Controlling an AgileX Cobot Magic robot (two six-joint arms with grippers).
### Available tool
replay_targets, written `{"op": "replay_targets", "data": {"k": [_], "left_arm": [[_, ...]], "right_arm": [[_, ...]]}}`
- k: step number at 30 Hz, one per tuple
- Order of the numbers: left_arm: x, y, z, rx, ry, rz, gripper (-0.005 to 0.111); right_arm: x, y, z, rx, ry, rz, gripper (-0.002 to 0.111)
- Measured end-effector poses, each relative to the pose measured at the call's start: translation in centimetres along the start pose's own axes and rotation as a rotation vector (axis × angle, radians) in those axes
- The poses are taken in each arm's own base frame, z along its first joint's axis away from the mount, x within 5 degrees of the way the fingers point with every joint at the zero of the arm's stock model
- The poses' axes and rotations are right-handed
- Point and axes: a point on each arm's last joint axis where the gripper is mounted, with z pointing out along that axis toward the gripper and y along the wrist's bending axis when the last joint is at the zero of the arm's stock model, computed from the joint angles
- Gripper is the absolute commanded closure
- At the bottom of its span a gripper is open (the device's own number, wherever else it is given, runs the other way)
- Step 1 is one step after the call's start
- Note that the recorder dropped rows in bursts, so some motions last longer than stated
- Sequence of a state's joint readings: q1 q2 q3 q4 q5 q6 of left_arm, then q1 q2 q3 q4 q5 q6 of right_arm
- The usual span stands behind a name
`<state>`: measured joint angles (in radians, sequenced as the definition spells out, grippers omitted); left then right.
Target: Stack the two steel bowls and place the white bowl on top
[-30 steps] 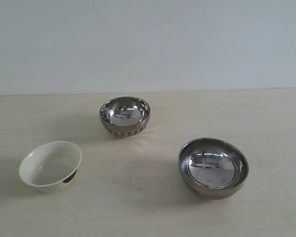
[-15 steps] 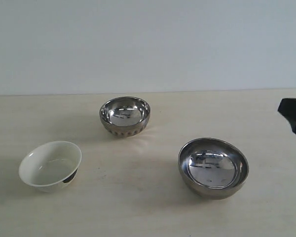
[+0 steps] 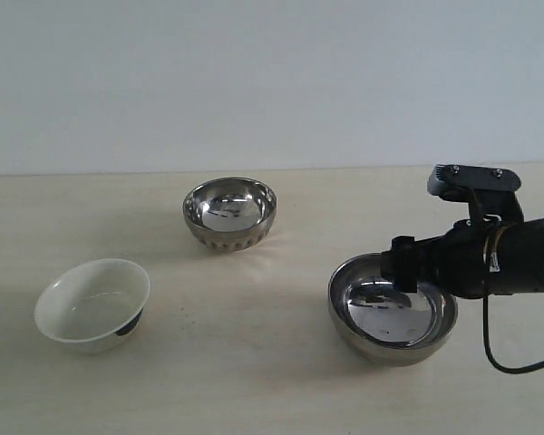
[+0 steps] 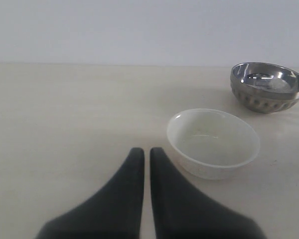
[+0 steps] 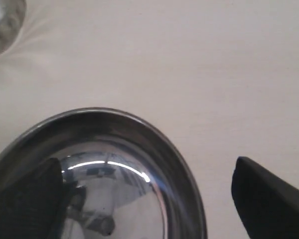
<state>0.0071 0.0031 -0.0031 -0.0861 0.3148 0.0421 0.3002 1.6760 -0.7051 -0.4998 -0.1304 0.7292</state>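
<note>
The smaller ribbed steel bowl [image 3: 229, 213] stands at the back middle of the table. Front right sits the wider smooth steel bowl [image 3: 392, 308], and the white bowl [image 3: 92, 304] is front left, tilted, its dark mark low on its side. My right gripper [image 3: 408, 267] reaches in from the right over the wide bowl's far rim. In the right wrist view it [image 5: 145, 164] is open, one finger over the wide bowl's [image 5: 104, 174] inside and the other outside its rim. My left gripper [image 4: 146, 152] is shut and empty, well away from the white bowl [image 4: 213, 142].
The pale wooden table [image 3: 272, 381] ends at a plain light wall behind. The ribbed bowl [image 4: 268, 87] stands beyond the white bowl in the left wrist view, and its edge [image 5: 2, 22] shows in a corner of the right wrist view. A black cable [image 3: 503, 358] hangs under the right arm.
The right arm has come in from the right edge and moved left until its open gripper is over the wide steel bowl's rim. The three bowls have not moved.
</note>
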Motion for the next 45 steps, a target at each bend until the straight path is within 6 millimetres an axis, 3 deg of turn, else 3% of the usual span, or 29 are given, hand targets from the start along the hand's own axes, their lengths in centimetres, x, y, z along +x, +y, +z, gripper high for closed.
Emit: {"op": "replay_targets", "data": {"k": [6, 8, 15, 17, 20, 32, 38, 45], "left_arm": [[0.0, 0.0, 0.0, 0.0, 0.0, 0.0, 0.103], [0.0, 0.0, 0.0, 0.0, 0.0, 0.0, 0.103], [0.0, 0.0, 0.0, 0.0, 0.0, 0.0, 0.103], [0.0, 0.0, 0.0, 0.0, 0.0, 0.0, 0.103], [0.0, 0.0, 0.0, 0.0, 0.0, 0.0, 0.103], [0.0, 0.0, 0.0, 0.0, 0.0, 0.0, 0.103], [0.0, 0.0, 0.0, 0.0, 0.0, 0.0, 0.103], [0.0, 0.0, 0.0, 0.0, 0.0, 0.0, 0.103]], "right_arm": [[-0.3, -0.4, 0.1, 0.057, 0.045, -0.014, 0.026], [0.0, -0.5, 0.3, 0.066, 0.062, 0.004, 0.032], [2.1, -1.1, 2.8, 0.086, 0.158, 0.032, 0.065], [2.2, -1.0, 3.1, 0.076, 0.153, 0.045, 0.079], [2.1, -0.9, 3.1, 0.063, 0.137, 0.078, 0.108], [1.5, 0.3, 2.5, 0.03, 0.101, 0.11, 0.108], [0.3, 4.7, 1.3, -0.126, 0.007, 0.071, 0.108], [-0.9, 10.6, 2.1, -0.214, 0.006, -0.019, 0.108]]}}
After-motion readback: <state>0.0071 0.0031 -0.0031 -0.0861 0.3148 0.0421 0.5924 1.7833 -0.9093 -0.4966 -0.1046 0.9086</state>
